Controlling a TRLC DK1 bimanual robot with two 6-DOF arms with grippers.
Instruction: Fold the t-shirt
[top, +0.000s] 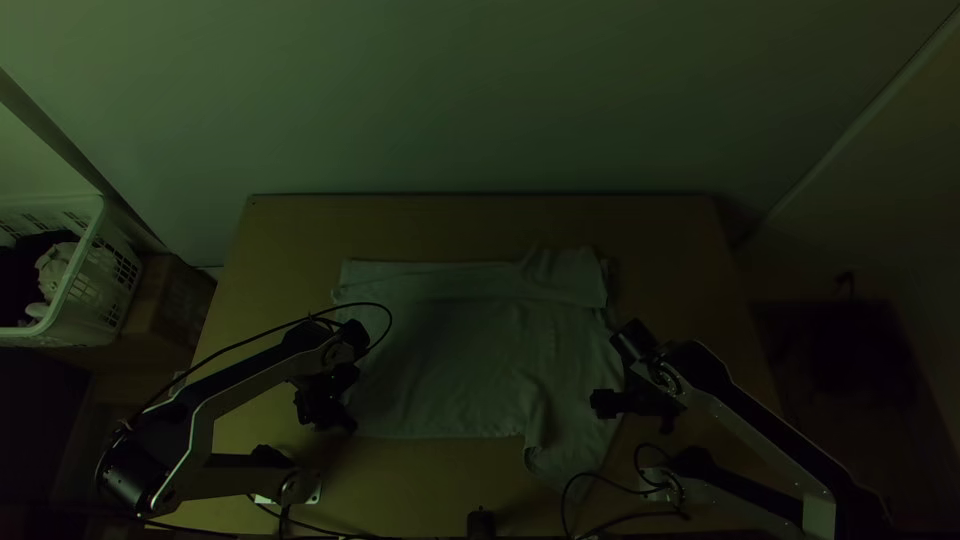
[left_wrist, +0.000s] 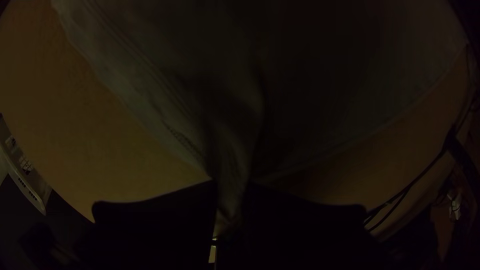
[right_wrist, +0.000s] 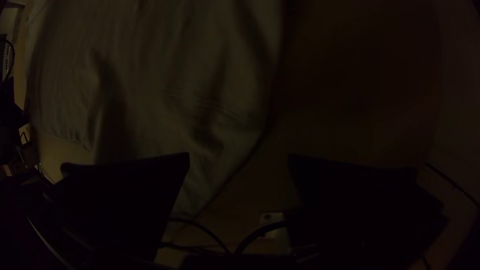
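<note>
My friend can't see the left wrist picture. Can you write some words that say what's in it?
The left gripper pinches a bit of a pale cloth t-shirt between its wide, flat black jaws. The cloth bunches there and fans out over a light wooden table.

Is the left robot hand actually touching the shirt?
Touching. The left wrist view shows a gathered part of the t-shirt pinched between the two black fingers of the left gripper.

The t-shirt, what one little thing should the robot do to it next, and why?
Maybe the right gripper should pinch the t-shirt's side edge: its fingers are open near that edge, while the left gripper has cloth pinched between its fingers.
</note>
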